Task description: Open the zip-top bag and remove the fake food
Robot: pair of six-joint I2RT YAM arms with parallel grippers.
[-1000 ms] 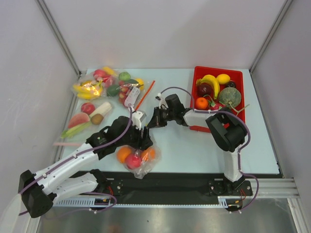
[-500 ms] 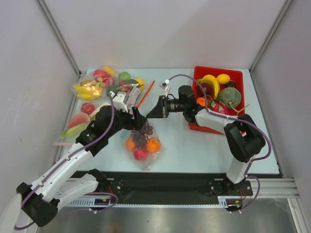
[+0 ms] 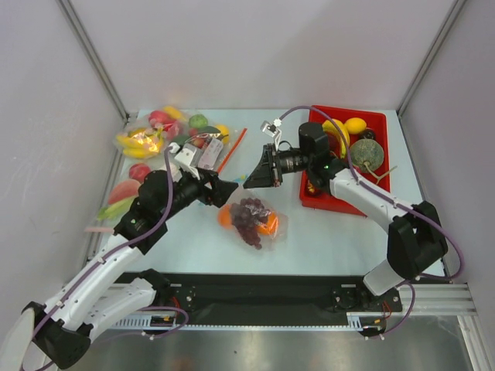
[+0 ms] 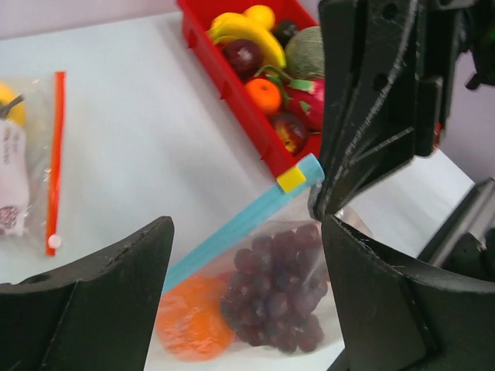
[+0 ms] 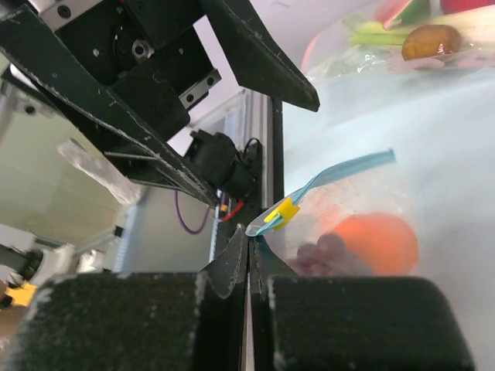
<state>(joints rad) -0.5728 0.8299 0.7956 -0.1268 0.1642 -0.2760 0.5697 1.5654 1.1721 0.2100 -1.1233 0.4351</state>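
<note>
Zip-top bag (image 3: 255, 220), zip edge pinched in right fingers (image 5: 116, 325); left fingers (image 4: 85, 301) spread wide, empty

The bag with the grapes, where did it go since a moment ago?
The bag was lifted off the table, from the near edge toward the middle, pulled by the right gripper pinching its zip strip. The left gripper let go and backed off, open. The red bin and other bags stayed put.

White arm links (image 3: 97, 277) with black joints (image 3: 155, 193) and purple cables (image 3: 165, 202)
</note>
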